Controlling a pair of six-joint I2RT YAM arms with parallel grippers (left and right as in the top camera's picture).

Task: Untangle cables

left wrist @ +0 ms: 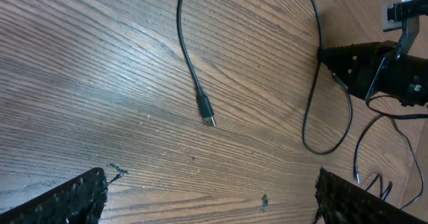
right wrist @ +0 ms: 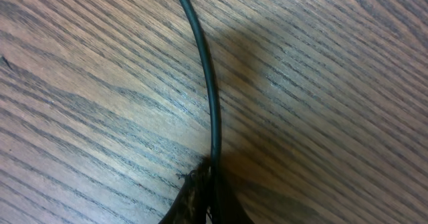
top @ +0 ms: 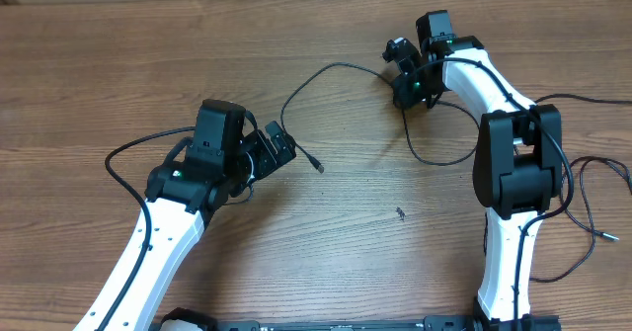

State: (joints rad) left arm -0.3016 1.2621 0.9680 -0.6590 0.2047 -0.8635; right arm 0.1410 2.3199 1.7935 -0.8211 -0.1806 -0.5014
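A thin black cable [top: 336,65] arcs across the wooden table from a small plug end [top: 317,164] up to my right gripper [top: 405,92], then loops on below it [top: 434,162]. In the right wrist view the cable [right wrist: 211,97] runs straight into my right gripper [right wrist: 212,180], which is shut on it. My left gripper [top: 279,151] sits just left of the plug, open and empty. In the left wrist view its fingers [left wrist: 67,197] stand wide apart at the bottom corners, with the plug [left wrist: 206,112] lying ahead of them.
Another thin black wire [top: 592,198] with a small end [top: 607,237] lies right of the right arm's base [top: 513,173]. A small dark speck [top: 399,213] marks the table's middle. The left arm's own black cable [top: 123,158] curls at its left.
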